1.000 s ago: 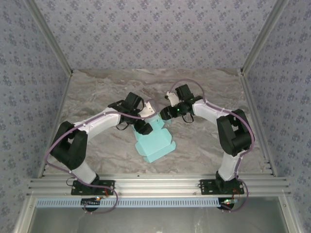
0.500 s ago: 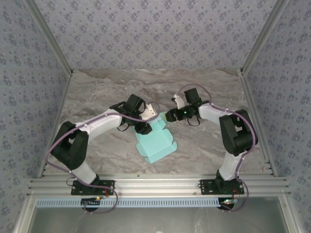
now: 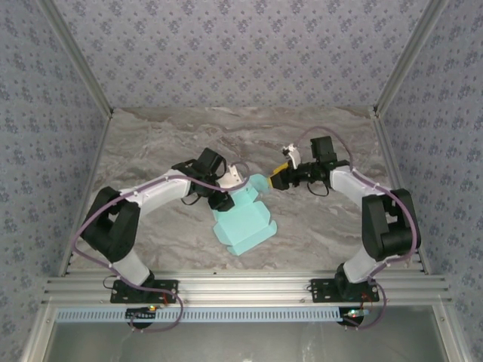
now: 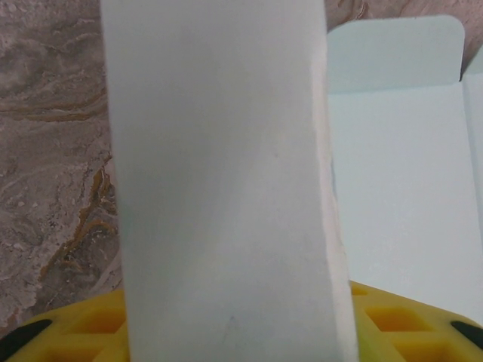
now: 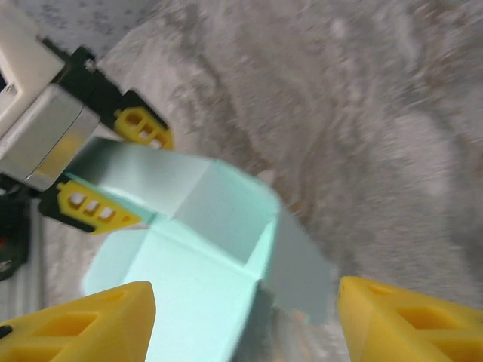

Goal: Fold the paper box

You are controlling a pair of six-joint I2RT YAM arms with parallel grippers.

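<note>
Aqua paper box (image 3: 243, 222): left gripper (image 3: 225, 199) straddles 1 flap, grip unclear; right gripper (image 3: 276, 179) spread wide, empty.

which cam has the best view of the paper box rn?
Top external: most of the paper box shows, with its outline and flaps clear. Left wrist sits too close, with one raised flap up front and a panel behind it. Right wrist is blurred and catches one end of the box, with the left hand at a flap.
</note>
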